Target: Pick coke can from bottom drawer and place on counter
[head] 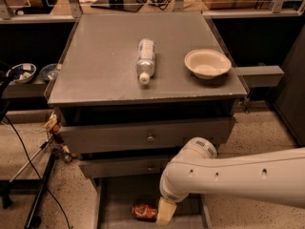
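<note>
Can't read any lettering on the coke can, it's just a red shape lying on the floor of the bottom drawer. My fingers are down there just beside it. Apart or together? Can't tell.

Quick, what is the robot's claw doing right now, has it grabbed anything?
Gripper: low in the bottom drawer, right beside the coke can; not holding the can, though whether it's open or closed cannot be told.
</note>
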You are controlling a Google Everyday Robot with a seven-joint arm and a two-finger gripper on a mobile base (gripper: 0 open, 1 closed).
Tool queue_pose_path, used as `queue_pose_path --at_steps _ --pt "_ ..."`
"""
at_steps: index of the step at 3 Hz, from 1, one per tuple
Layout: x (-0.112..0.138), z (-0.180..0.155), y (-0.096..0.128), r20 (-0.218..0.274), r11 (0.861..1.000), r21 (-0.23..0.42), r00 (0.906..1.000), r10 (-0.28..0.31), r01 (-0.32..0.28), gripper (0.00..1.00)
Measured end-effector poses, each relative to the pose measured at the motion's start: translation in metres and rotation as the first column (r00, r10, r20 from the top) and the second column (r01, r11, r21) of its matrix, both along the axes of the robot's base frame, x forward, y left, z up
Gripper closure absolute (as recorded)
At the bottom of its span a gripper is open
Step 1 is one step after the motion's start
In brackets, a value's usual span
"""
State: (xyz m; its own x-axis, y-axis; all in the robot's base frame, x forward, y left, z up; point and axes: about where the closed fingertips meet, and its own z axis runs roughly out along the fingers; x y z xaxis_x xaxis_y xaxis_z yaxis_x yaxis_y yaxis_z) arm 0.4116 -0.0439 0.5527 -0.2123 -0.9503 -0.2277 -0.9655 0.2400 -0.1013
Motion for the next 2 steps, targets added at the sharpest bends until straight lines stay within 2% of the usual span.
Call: queue_pose_path --at_steps 1,2 --pt "-0.004 -0.031 0.001 -0.021 1.0 0.007 0.9997 0.01 -0.01 0.0" --pt "-0.004 -0.096 0.023 -0.11 0.998 0.032 0.9926 0.051 -0.048 0.0"
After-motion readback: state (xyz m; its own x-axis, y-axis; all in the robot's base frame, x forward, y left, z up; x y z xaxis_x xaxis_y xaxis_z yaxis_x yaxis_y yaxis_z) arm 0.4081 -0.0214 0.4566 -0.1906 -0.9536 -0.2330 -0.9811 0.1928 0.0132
